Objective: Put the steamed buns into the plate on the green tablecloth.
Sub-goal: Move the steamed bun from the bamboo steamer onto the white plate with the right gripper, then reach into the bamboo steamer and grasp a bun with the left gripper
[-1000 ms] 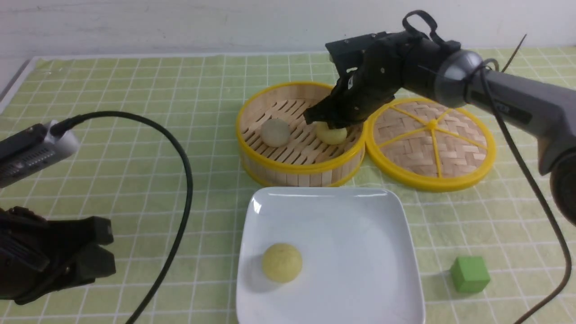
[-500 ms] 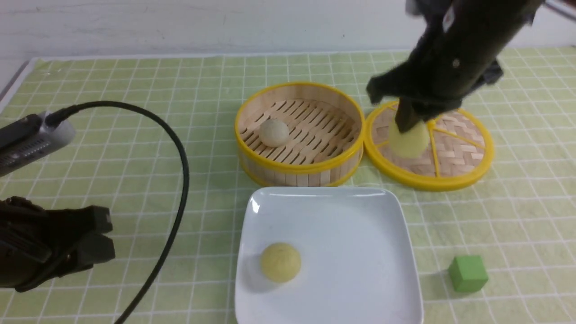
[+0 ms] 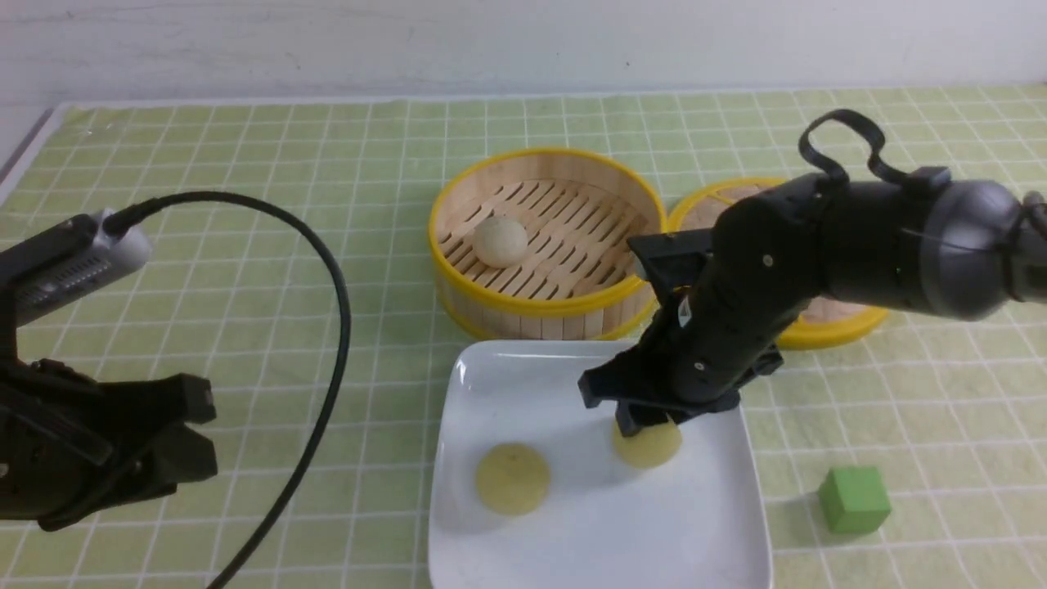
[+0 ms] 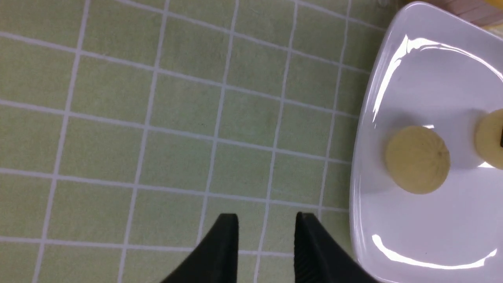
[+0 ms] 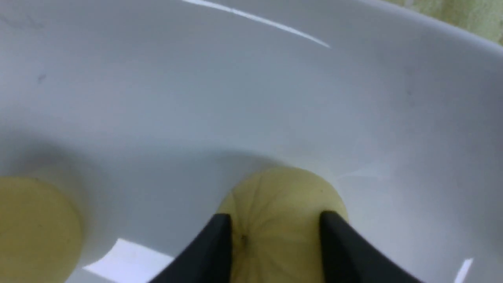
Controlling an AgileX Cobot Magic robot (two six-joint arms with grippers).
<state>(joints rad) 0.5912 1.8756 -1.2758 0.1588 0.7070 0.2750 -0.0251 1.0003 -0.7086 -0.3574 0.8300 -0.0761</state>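
Straddling a pale yellow bun (image 5: 281, 188), the right gripper (image 5: 275, 215) has 1 black fingertip on each flank of the dome. I cannot tell whether the jaws are pinching it or are free of it. The bun itself sits on the white floor of the plate (image 3: 572, 376), slightly toward 2 o'clock from the plate's centre. The other yellow bun (image 3: 512, 478) lies on the same plate toward 9 o'clock, apart from this one. I judge the likeliest trouble to be sticking: if the soft dome clings to a pad, or the arm lifts before the jaws are fully spread, the bun could be dragged up. It might then roll across the glossy surface into its neighbour or over the low rim. The greyish bun (image 3: 501, 240) lies in the bamboo steamer (image 3: 540, 307) at the plate's 12 o'clock, so 1 of 3 is not yet moved, and the steamer's wall stands between it and the plate. The woven lid (image 3: 826, 331), at 1 o'clock, is half hidden behind the right arm. The green cube (image 3: 853, 500) sits between 3 and 4 o'clock on the green tablecloth (image 3: 245, 164), beside the plate. Well out at 9 o'clock, the left gripper (image 4: 267, 224) hangs with jaws parted and only cloth between them.
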